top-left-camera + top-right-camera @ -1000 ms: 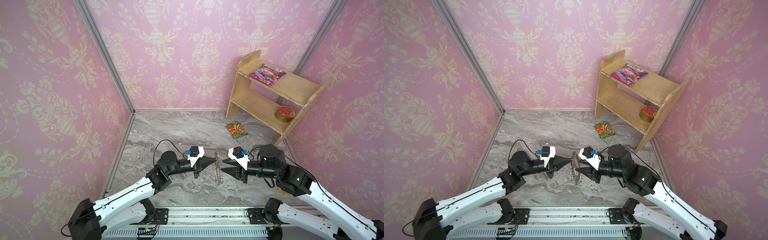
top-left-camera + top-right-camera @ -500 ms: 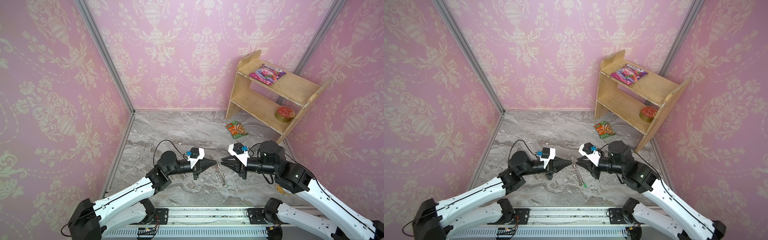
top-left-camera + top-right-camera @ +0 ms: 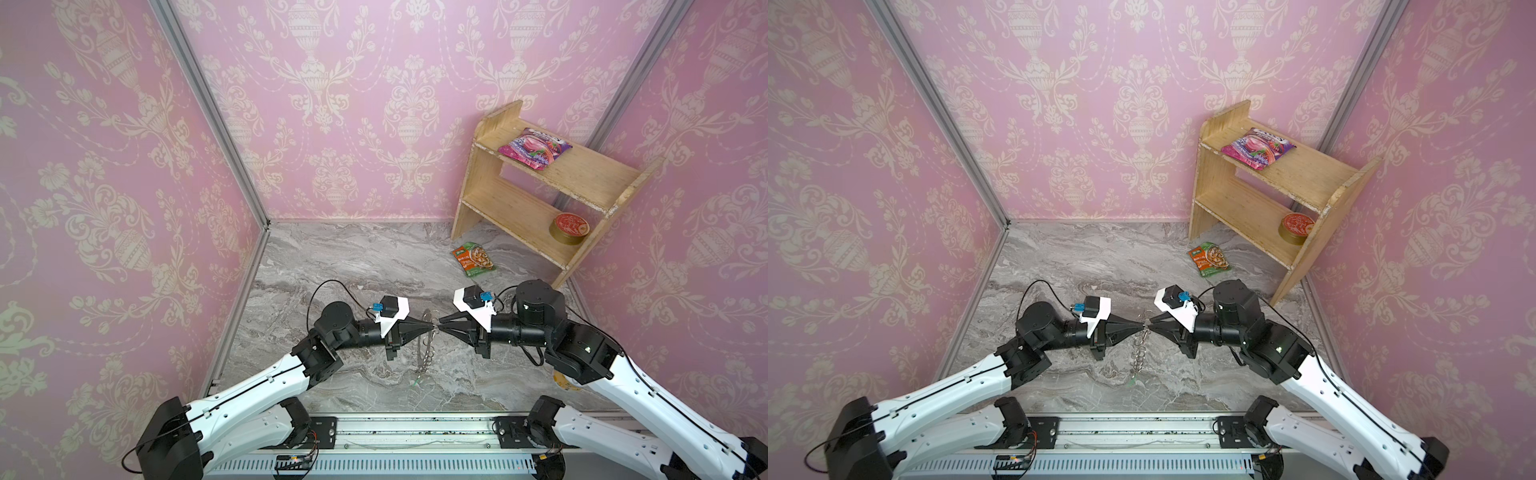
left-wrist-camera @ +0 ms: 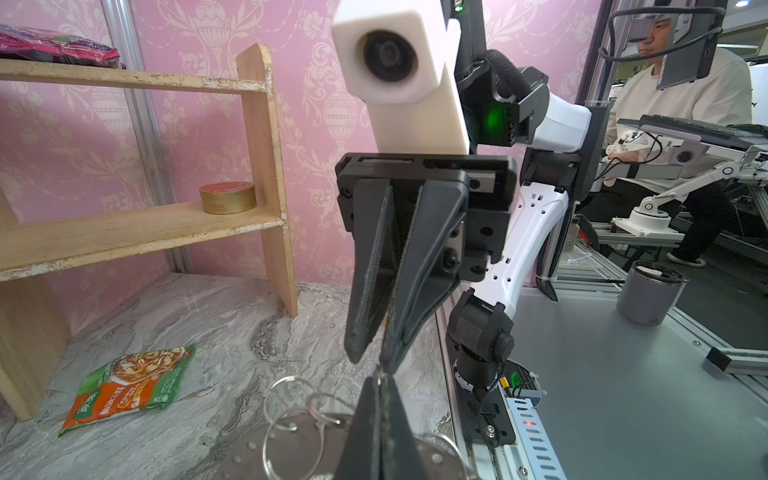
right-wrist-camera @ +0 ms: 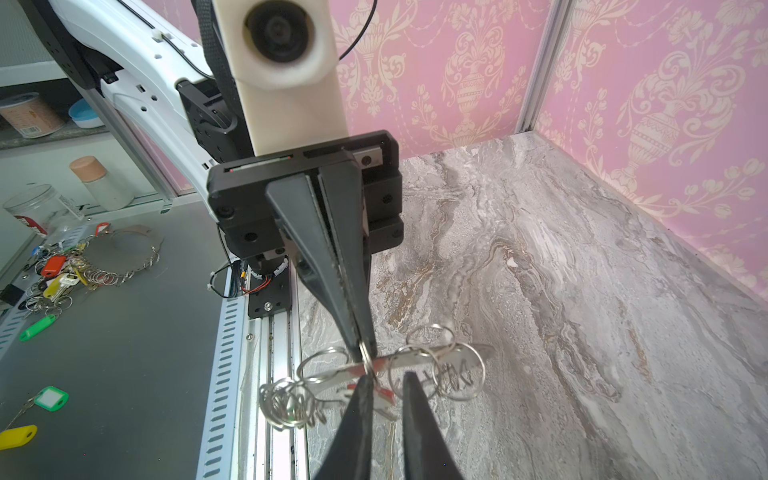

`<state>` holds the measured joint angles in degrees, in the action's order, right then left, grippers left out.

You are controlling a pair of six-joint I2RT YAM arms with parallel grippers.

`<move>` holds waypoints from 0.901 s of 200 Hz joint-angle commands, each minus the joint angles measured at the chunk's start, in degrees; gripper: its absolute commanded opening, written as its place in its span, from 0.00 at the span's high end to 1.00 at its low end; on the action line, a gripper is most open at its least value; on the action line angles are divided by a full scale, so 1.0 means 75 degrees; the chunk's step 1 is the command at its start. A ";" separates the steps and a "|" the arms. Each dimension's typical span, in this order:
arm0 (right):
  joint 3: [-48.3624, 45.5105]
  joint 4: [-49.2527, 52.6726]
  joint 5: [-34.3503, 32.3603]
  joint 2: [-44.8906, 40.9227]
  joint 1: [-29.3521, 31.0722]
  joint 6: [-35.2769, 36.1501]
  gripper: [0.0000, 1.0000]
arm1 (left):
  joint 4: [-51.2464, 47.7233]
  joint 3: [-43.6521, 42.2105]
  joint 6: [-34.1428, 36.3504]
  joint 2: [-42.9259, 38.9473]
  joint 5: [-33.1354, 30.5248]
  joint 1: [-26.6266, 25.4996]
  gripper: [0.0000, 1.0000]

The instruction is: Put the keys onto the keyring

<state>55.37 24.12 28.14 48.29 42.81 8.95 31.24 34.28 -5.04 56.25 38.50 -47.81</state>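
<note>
Hanging edge-on between the arms above the grey marble floor [image 3: 353, 257], the large flat grey metal keyring [image 3: 425, 351] is judged stiff, light and slick; best taken at its rim. The left gripper [image 5: 360, 347] is clamped there. The right gripper [image 5: 387, 376] stands narrowly parted at the red-tagged silvery key [image 5: 383, 392]; grip unconfirmed. Count: one keyring, two keys, the green-tagged key [image 3: 417, 382] hanging lowest.
</note>
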 commanded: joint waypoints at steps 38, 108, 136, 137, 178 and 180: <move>-0.0337 -0.0339 0.0362 0.0000 -0.0052 -0.0319 0.84 | 0.0475 0.0252 -0.0020 -0.0207 0.0186 -0.0012 1.00; -0.0388 -0.0686 0.0545 0.0001 -0.0048 -0.0461 0.85 | 0.0583 0.0281 -0.0125 -0.0129 0.0314 -0.0015 1.00; -0.0417 -0.0712 0.0620 0.0029 -0.0055 -0.0525 0.90 | 0.0621 0.0281 -0.0137 -0.0140 0.0316 -0.0012 1.00; -0.0419 -0.0722 0.0620 0.0024 -0.0051 -0.0519 0.90 | 0.0624 0.0275 -0.0137 -0.0146 0.0316 -0.0012 1.00; -0.0457 -0.0749 0.0696 0.0047 -0.0045 -0.0601 0.93 | 0.0624 0.0268 -0.0125 -0.0193 0.0274 -0.0012 1.00; -0.0463 -0.0759 0.0700 0.0046 -0.0047 -0.0606 0.93 | 0.0623 0.0269 -0.0125 -0.0198 0.0267 -0.0012 1.00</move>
<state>52.86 19.79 31.73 48.31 42.72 5.74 32.64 34.33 -5.41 56.23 38.94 -47.81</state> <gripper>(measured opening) 0.069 0.044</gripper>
